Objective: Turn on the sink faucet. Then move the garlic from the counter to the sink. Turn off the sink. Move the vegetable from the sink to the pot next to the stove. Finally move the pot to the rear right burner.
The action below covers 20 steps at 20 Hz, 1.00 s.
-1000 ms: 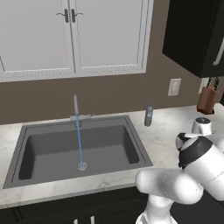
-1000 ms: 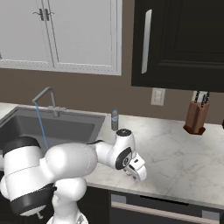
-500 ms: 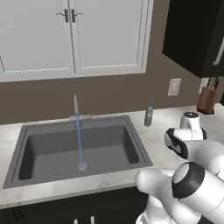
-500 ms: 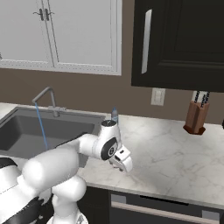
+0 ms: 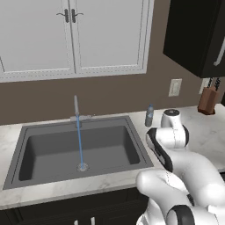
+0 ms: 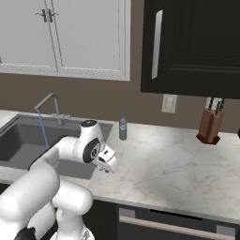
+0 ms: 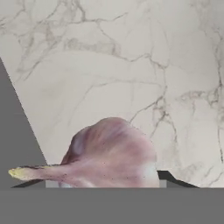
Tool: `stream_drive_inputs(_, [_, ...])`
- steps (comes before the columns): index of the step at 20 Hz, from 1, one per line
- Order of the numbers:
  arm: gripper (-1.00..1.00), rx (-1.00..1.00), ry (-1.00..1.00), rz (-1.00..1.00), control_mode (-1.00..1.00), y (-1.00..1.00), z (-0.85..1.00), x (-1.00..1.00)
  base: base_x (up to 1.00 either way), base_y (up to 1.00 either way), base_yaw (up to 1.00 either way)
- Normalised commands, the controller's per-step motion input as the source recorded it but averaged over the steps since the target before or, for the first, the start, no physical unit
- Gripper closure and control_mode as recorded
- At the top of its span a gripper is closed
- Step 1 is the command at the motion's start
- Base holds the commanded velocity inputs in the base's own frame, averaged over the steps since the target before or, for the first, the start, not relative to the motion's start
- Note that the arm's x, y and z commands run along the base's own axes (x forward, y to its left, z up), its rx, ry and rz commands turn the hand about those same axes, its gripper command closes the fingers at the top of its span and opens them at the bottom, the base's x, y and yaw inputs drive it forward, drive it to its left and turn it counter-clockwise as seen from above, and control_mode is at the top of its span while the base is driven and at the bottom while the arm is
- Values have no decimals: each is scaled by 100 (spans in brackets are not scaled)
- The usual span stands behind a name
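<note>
While hanging over the marble counter [image 6: 159, 164], holds the garlic [image 7: 111, 153] clamped in the gripper [image 6: 110, 165], jaws set wide against the bulb's two sides. Seen along the hand: pinkish-purple bulb close up, lying sideways, pale yellow-tipped stem pointing to that view's left, a dark finger tip [image 7: 168, 177] peeking out at the bulb's lower right. Lifted clear of the stone, with veined white marble [image 7: 131, 65] behind and above it and a dark grey wedge of sink [image 7: 13, 131] cutting in along the left edge.

From the right base view: sits low, just beside the sink's near right corner, over the counter rather than over the basin, at the end of a white forearm that bends down and to the right from the dark-jointed wrist.

Farther out: dark rectangular sink [image 5: 136, 145] sunk in the counter, faucet [image 5: 76, 105] upright at its back rim, a thin blue stream of water [image 5: 80, 145] falling straight to the drain. Same faucet [image 6: 49, 101] and stream [image 6: 43, 131] at the left of the right base view. Small bottle [image 6: 123, 127] standing on the counter to the right of the sink's right rear corner, near the brown wall. Wall outlet [image 6: 168, 103] above and to its right. Knife block [image 6: 209, 126] well apart, far right against the wall. White cabinets [image 5: 70, 35] over the sink; dark cabinet [image 6: 197, 47] over the open counter.
</note>
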Motion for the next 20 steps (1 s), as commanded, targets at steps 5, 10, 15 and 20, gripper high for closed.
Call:
stream_drive_inputs(5, [100, 0, 2, 16, -100, 94, 8, 44, 0, 0, 0])
stream_drive_inputs(10, [100, 0, 2, 17, -100, 89, 1, 43, 0, 0, 0])
stream_drive_inputs(15, [100, -2, 2, 12, -100, 55, -8, 22, 0, 0, 0])
stream_drive_inputs(20, [100, -1, 5, 0, -100, 20, -9, 10, 0, 0, 0])
